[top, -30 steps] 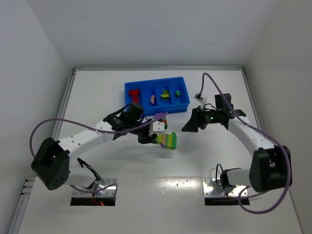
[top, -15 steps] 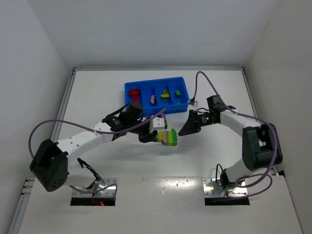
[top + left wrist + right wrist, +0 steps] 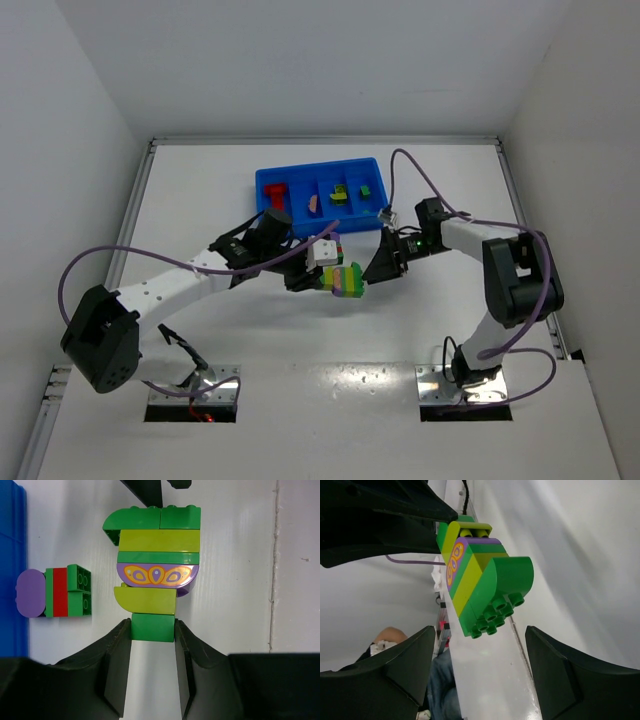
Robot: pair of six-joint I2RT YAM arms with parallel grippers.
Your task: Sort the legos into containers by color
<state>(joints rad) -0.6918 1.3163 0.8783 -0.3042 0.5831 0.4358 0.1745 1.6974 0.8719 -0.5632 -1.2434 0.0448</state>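
Note:
My left gripper [image 3: 322, 279] is shut on the green end brick [image 3: 153, 627] of a lego stack [image 3: 347, 280] of green, yellow-green and purple bricks, held over the table in front of the blue tray [image 3: 262, 178]. The stack is in the middle of the left wrist view [image 3: 157, 555]. My right gripper [image 3: 376, 267] is open just right of the stack, its wide jaws on either side of the stack's studded green end [image 3: 492, 597] without touching it. A small purple, green and red stack [image 3: 55, 592] lies on the table by the tray [image 3: 334, 246].
The tray's compartments hold a red brick [image 3: 275, 193], a pink one [image 3: 313, 203], a yellow-green and green pair [image 3: 340, 196] and a green one [image 3: 366, 189]. White walls close the table's left, back and right sides.
My right gripper has moved left and down to the held stack. The left gripper has held the stack in place.

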